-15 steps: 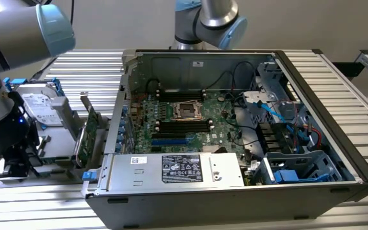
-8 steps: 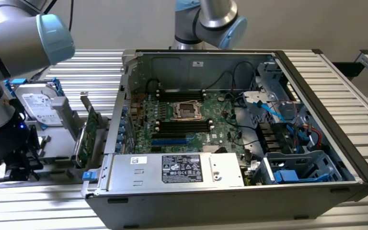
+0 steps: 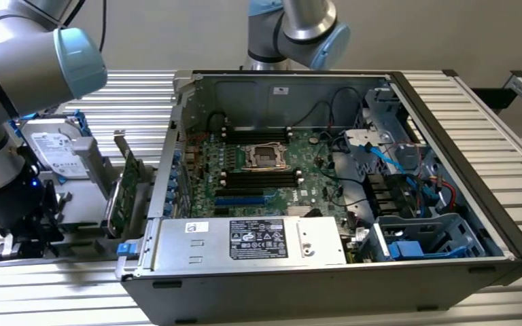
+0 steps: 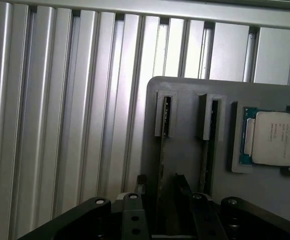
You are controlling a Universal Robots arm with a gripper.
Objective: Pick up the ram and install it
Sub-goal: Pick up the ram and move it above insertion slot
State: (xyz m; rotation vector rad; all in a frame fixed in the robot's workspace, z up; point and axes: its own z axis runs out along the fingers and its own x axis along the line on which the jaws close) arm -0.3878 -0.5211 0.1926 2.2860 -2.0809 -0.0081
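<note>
Slatted aluminium table (image 3: pixel 478 95) carries everything. Open PC case (image 3: pixel 315 299) lies on its side mid-table, side panel off. Inside it: green motherboard (image 3: pixel 311 163) with dark memory slots either side of the socket, and a silver power supply (image 3: pixel 252 241) along the near wall. Working arm (image 3: pixel 7 75) comes in at the exterior view's left, bent down over a grey tray (image 3: pixel 79 210) that sits on the table just beside the case. A second arm (image 3: pixel 298 27) stands behind the case. Standing upright in the tray are a hard drive (image 3: pixel 57 153) and, nearer the case, a green expansion card (image 3: pixel 127 183). Wrist view looks straight down on the tray (image 4: pixel 185 145): CPU (image 4: pixel 277 137) lies flat in a recess, and beside it are two narrow slotted holders. Ram (image 4: pixel 161 160) stands on edge in the holder farther from the CPU and shows as one thin line. A second stick (image 4: pixel 207 160) stands in the nearer holder, parallel. Gripper (image 4: pixel 161 182) is low over the tray (image 3: pixel 30 238), its fingers (image 4: pixel 181 184) spread, one on each side of the ram's edge with a gap to each. Jaws are not closed on it. Ram is in the tray, not in the motherboard.
</note>
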